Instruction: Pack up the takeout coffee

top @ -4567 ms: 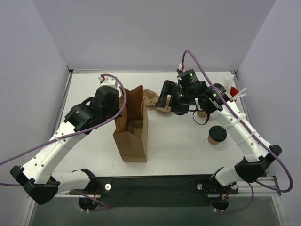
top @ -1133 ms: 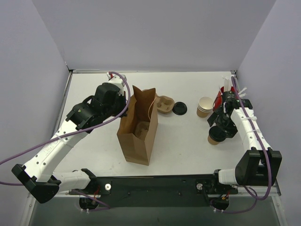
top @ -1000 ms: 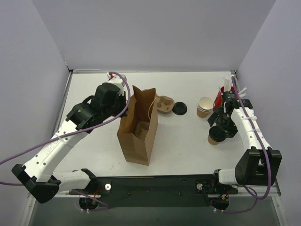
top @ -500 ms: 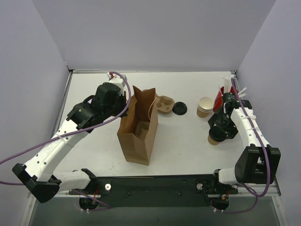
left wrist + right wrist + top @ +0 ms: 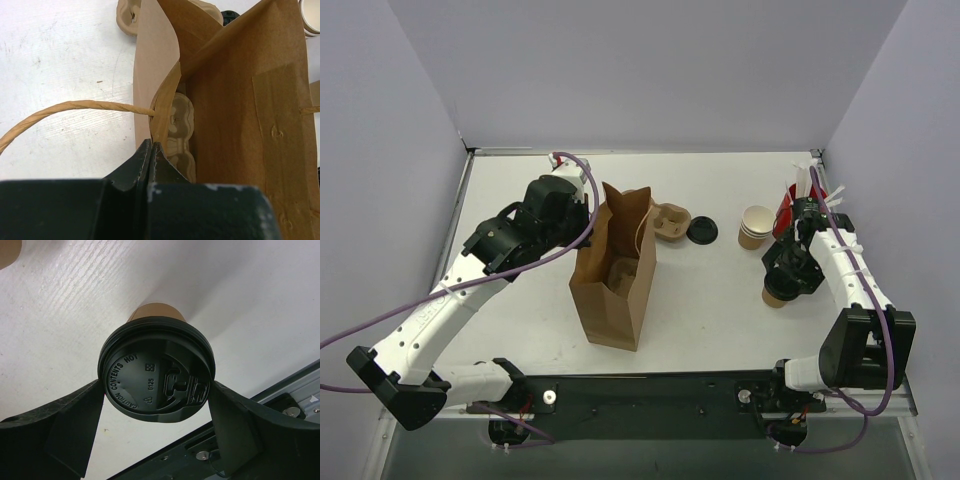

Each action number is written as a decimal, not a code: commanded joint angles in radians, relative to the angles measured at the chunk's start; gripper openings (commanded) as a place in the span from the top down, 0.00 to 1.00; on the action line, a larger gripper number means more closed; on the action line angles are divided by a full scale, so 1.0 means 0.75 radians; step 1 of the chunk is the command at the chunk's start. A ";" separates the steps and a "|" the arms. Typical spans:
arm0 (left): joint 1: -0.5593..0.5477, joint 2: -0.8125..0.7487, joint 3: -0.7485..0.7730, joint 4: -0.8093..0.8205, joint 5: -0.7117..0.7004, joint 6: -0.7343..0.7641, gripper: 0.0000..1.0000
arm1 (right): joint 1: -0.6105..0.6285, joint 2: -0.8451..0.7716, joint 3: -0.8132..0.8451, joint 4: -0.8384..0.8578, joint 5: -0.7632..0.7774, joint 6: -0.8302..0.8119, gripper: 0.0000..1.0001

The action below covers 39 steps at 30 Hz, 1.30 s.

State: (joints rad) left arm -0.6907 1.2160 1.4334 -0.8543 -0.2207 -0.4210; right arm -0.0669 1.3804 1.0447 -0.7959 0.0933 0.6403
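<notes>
White worktop (image 5: 720, 300) all round, and the big item is the brown paper bag (image 5: 610, 300), standing upright and open-mouthed right at the left fingers (image 5: 140, 165). Those fingers are pressed together, pinching the bag's near rim. The bag's twisted paper handle (image 5: 75, 107) loops away to their left. Just beyond their tips, down inside the bag, sits a moulded pulp cup carrier (image 5: 180, 125).

A second pulp carrier (image 5: 670, 220) lies on the worktop past the bag, on the far side from the left fingers.

Over to the right fingers (image 5: 70, 430): spread wide, one on each side of the takeout coffee (image 5: 150, 380). The kraft cup with its black lid stands on the worktop squarely between them. Each finger sits just beside the lid's rim, though whether they press it, I cannot tell.

Beyond the right fingers stand a stack of tan paper cups (image 5: 755, 226) and a red cup with white sticks (image 5: 788, 210). A loose black lid (image 5: 701, 230) lies well apart from both pairs of fingers, between them.
</notes>
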 commanded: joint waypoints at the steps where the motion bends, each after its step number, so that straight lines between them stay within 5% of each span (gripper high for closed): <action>1: 0.009 0.009 0.056 0.024 -0.002 0.005 1.00 | -0.011 0.011 -0.035 -0.019 0.011 -0.013 0.23; 11: 0.007 0.019 0.069 0.026 0.002 0.013 1.00 | -0.013 -0.026 -0.023 -0.033 -0.008 -0.019 0.34; 24: 0.009 0.025 0.065 0.037 0.008 0.013 1.00 | 0.012 -0.053 0.033 -0.090 -0.047 -0.048 0.36; 39: 0.007 0.017 0.058 0.037 0.006 0.011 1.00 | 0.341 0.064 0.108 -0.009 -0.182 -0.322 0.31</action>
State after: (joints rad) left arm -0.6907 1.2282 1.4429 -0.8539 -0.2203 -0.4210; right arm 0.1402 1.4067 1.1091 -0.7986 0.0036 0.4965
